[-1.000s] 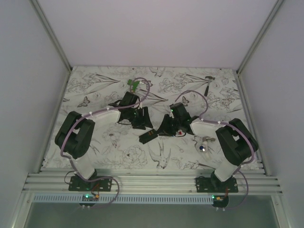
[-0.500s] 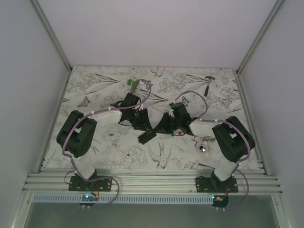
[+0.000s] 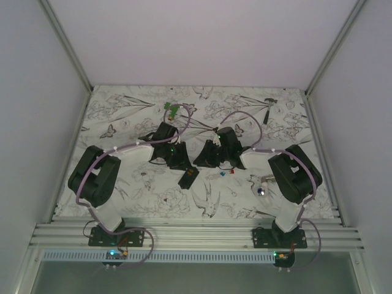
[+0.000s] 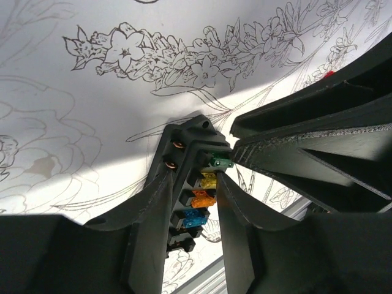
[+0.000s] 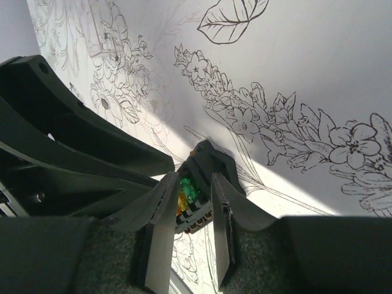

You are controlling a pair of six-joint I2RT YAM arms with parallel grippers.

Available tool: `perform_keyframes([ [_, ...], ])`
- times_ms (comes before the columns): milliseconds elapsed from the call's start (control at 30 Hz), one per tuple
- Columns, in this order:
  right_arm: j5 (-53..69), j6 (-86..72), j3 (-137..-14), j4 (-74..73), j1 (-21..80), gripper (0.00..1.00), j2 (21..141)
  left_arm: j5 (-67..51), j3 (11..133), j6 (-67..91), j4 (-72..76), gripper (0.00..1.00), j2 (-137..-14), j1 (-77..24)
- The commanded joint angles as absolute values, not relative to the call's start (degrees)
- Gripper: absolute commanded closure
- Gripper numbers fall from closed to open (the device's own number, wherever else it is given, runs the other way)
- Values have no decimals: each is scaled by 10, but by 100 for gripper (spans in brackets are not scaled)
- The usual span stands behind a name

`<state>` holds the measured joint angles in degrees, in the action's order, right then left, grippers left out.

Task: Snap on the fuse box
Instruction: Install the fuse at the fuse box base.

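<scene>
Fuse box [image 3: 188,178], middle of tabletop [image 3: 122,119]. Left gripper [image 4: 195,177], right gripper [image 5: 195,179]: fingers narrow astride it, grip unclear. Press squarely, evenly.

You are facing the left gripper [image 3: 181,164] and right gripper [image 3: 201,160] crowding the fuse box [image 3: 188,178] from its far end, small red and blue pieces [image 3: 228,174] lying to its right, and open mat [image 3: 153,202] lying on its near-left side.

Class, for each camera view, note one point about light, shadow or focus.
Top external view: soft light, but the small black rectangular plastic fuse box is a dim blur. Left wrist view: a bright band crosses the flower-printed cloth; the box's coloured fuses are crisp, the left fingers dark. Right wrist view: the right fingers loom dark and soft.
</scene>
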<state>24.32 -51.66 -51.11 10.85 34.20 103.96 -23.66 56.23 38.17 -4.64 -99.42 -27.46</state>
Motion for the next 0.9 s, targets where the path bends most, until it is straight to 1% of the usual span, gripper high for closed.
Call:
perform_keyframes([
  [0, 239, -489, -508, 85, 339, 65, 995, -221, 550, 387, -63, 62, -961, -270],
  [100, 238, -499, -489, 80, 339, 64, 976, -222, 555, 387, -63, 61, -962, -270],
  [233, 246, -524, -464, 110, 339, 63, 979, -226, 561, 387, -62, 61, -972, -270],
  [567, 264, -553, -452, 165, 340, 66, 1008, -236, 571, 393, -50, 62, -997, -274],
  [867, 268, -563, -455, 180, 341, 68, 1030, -236, 574, 396, -46, 64, -1003, -275],
])
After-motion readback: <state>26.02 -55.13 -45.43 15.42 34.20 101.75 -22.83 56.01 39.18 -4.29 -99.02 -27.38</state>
